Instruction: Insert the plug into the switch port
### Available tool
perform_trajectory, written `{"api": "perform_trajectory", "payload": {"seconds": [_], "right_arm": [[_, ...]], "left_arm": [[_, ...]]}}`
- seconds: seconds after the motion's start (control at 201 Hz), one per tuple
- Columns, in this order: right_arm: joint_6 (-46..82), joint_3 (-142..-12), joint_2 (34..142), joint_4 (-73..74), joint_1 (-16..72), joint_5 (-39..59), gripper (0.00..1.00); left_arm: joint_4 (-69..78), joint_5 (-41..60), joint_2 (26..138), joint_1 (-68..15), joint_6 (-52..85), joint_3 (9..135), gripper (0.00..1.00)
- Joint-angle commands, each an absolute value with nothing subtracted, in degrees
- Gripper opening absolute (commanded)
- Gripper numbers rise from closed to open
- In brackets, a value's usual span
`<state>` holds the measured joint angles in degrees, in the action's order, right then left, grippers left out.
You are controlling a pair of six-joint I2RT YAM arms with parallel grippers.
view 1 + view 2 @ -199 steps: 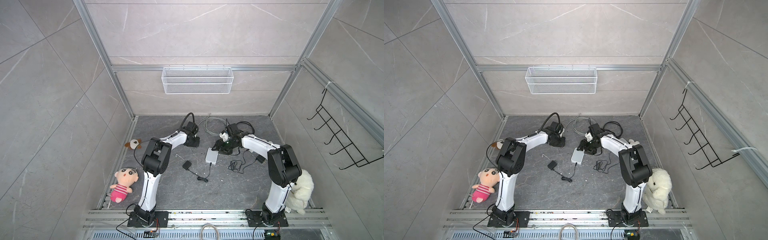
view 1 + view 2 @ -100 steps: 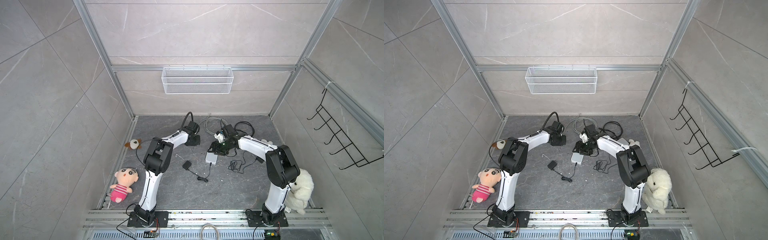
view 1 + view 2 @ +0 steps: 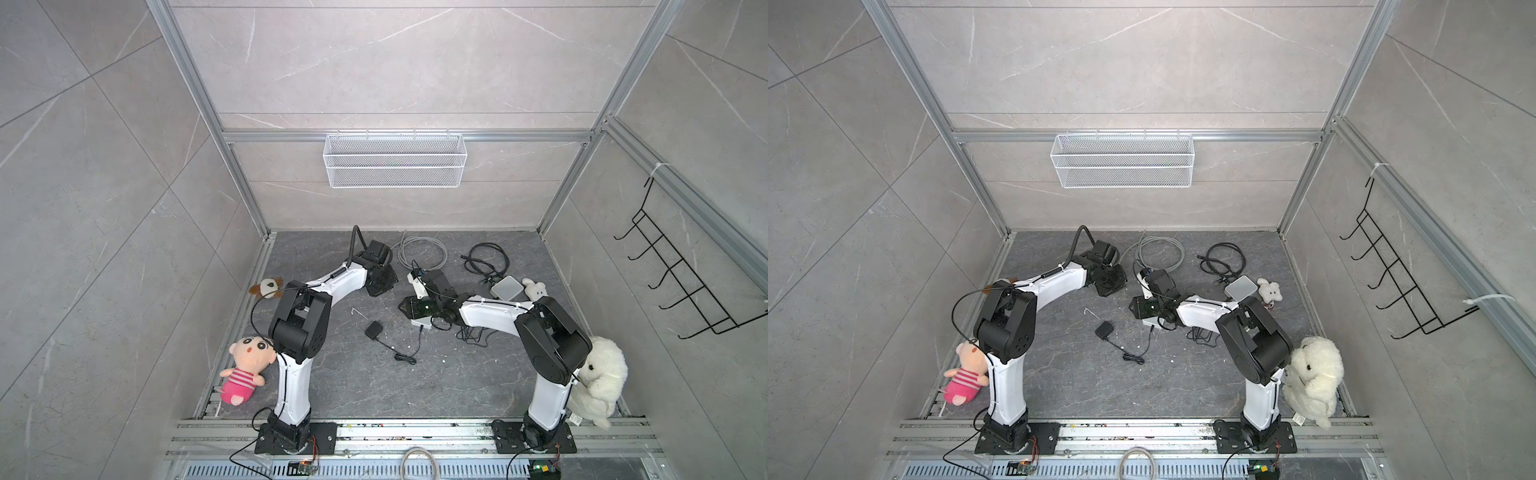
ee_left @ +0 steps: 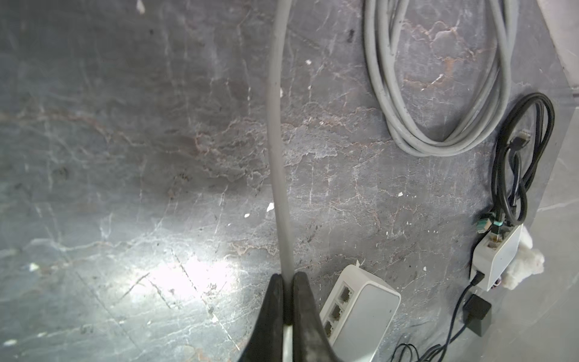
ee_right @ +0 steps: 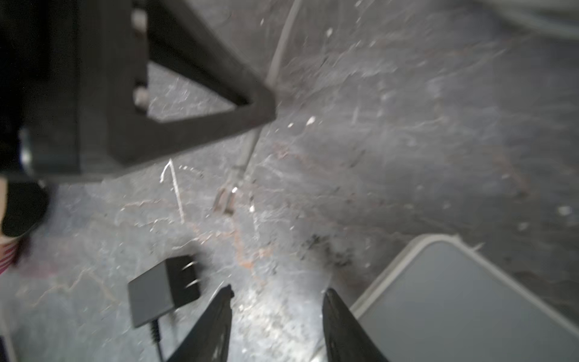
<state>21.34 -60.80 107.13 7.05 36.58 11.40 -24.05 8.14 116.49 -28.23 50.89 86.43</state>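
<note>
My left gripper is shut on a grey cable that runs out from between its jaws. In the blurred right wrist view the cable passes the left gripper's black finger and ends in the clear plug, just above the floor. The white switch lies on the floor, its row of ports facing the left gripper. My right gripper is open and empty, one finger next to the switch. In both top views the right gripper covers most of the switch, and the left gripper is just beyond it.
A black power adapter with its lead lies in front of the switch. A grey cable coil, black cables and a second white box lie at the back. Plush toys sit by the arm bases.
The left gripper has shut on the grey cable. The right gripper has swung left and forward over the switch, its jaws narrowing a little.
</note>
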Motion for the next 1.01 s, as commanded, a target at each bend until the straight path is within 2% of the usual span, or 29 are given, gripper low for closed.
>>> {"api": "perform_trajectory", "payload": {"seconds": [0.0,0.383,0.567,1.005], "right_arm": [[18.3,-59.4,105.9,15.4,37.2,8.0,0.49],[14.8,-63.0,109.2,14.4,37.8,10.5,0.47],[14.9,-65.8,112.2,13.7,37.9,10.2,0.37],[13.9,-69.9,115.7,8.6,37.9,8.7,0.23]], "left_arm": [[-24.8,9.2,113.9,-27.9,55.4,86.3,0.04],[-23.6,9.6,114.5,-27.9,57.7,86.5,0.04],[-22.5,10.4,114.1,-28.0,58.6,85.7,0.05],[-20.9,10.0,112.2,-27.9,60.2,83.4,0.05]]}}
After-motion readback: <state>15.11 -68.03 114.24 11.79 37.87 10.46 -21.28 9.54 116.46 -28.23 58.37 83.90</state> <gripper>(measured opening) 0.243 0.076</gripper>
